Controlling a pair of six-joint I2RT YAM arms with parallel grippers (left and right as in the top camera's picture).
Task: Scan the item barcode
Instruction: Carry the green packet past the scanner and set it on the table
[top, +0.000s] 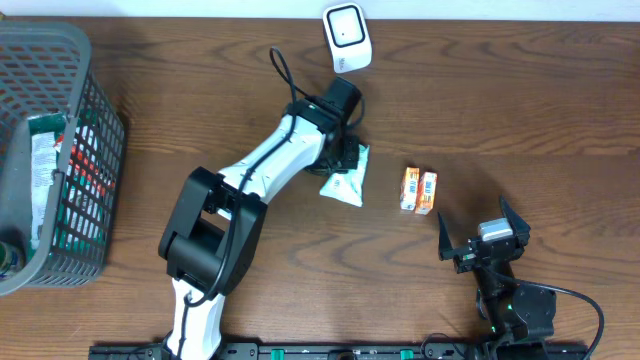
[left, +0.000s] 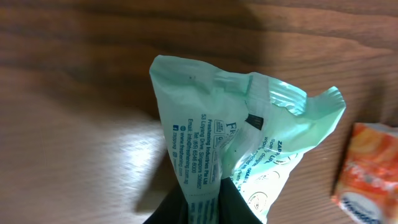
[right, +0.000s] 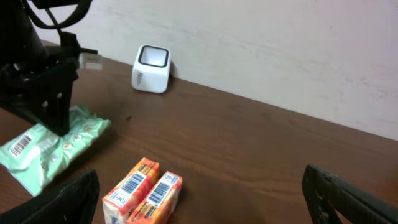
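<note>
Nearest, the right gripper (top: 471, 208) gapes wide and empty. Past the twin orange cartons (top: 419, 190), the left gripper (top: 345, 152) pinches one end of the mint-green soft plastic wipes pouch (top: 347, 183). It looks light, floppy and crinkly, best held by its sealed edge. The white cube scanner (top: 347, 37) stands farther back, apart.

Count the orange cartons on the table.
2. Orange carton lies nearer the green pack; second orange carton lies alongside it, touching, on the side away from the pack. Basket contents are partly hidden, so it could hold more.
</note>
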